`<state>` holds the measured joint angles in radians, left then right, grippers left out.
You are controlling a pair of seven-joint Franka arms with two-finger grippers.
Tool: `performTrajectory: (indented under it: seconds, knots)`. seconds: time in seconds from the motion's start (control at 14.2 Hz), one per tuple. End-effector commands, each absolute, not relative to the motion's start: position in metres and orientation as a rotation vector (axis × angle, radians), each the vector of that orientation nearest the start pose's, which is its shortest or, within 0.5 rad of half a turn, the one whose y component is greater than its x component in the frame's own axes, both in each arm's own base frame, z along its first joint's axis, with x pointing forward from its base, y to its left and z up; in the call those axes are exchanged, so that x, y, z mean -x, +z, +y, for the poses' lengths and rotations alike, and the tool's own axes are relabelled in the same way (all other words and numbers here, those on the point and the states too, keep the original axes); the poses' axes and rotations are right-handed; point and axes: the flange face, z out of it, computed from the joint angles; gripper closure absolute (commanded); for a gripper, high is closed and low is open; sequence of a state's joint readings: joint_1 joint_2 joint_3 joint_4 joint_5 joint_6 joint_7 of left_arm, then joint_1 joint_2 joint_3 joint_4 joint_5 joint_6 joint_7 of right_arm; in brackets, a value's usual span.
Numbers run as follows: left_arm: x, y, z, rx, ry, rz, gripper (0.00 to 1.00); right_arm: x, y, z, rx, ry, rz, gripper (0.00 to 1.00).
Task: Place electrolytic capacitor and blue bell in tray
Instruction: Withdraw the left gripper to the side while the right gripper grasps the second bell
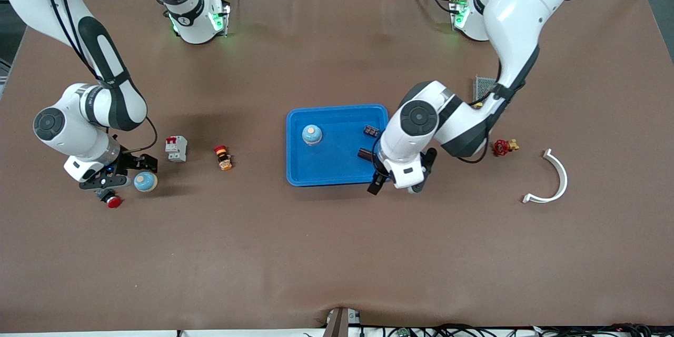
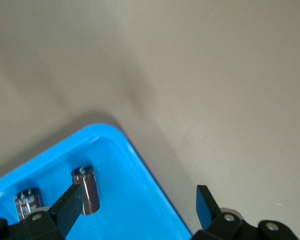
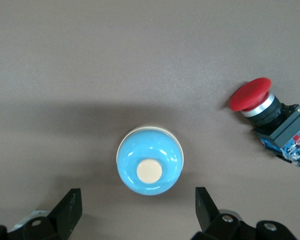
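Observation:
The bright-blue tray (image 1: 337,174) lies mid-table. In it stand a blue bell (image 1: 311,135) with a cream button and two dark electrolytic capacitors (image 1: 371,130) (image 1: 363,154). My left gripper (image 1: 395,186) is open and empty over the tray's corner at the left arm's end. The left wrist view shows the tray rim (image 2: 155,187), the capacitors (image 2: 87,192) (image 2: 27,202) and the open gripper (image 2: 137,210). A second blue bell (image 1: 145,181) sits on the table. My right gripper (image 1: 118,181) is open, low beside it. In the right wrist view, the bell (image 3: 150,160) lies just ahead of the gripper (image 3: 137,210).
A red push button (image 1: 112,200) (image 3: 270,117) lies close by the right gripper. A circuit breaker (image 1: 176,148) and a small orange part (image 1: 224,158) lie between that bell and the tray. A red valve (image 1: 504,146), a white curved piece (image 1: 553,179) and a mesh box (image 1: 484,86) lie toward the left arm's end.

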<state>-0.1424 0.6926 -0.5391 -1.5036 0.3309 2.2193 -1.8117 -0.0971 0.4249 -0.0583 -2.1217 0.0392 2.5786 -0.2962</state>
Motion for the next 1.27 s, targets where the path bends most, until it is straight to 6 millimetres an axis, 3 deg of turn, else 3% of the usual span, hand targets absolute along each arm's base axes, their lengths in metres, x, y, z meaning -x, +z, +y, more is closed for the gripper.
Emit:
performTrajectory:
  seconds: [0.0, 0.28, 0.49, 1.2]
  knots:
    - [-0.615, 0.35, -0.359, 2.855, -0.082, -1.548, 0.0, -0.585, 0.204, -0.094, 3.141, -0.058, -0.139, 0.0]
    - [-0.62, 0.391, -0.32, 2.909, -0.129, -1.267, 0.0, -0.591, 0.199, -0.095, 3.143, -0.06, -0.14, 0.0]
    - [-0.625, 0.422, -0.279, 2.922, -0.131, -1.066, 0.0, -0.594, 0.196, -0.095, 3.144, -0.062, -0.143, 0.0]
    - [-0.626, 0.502, -0.168, 2.938, -0.12, -0.593, 0.0, -0.596, 0.178, -0.094, 3.149, -0.078, -0.139, 0.0]
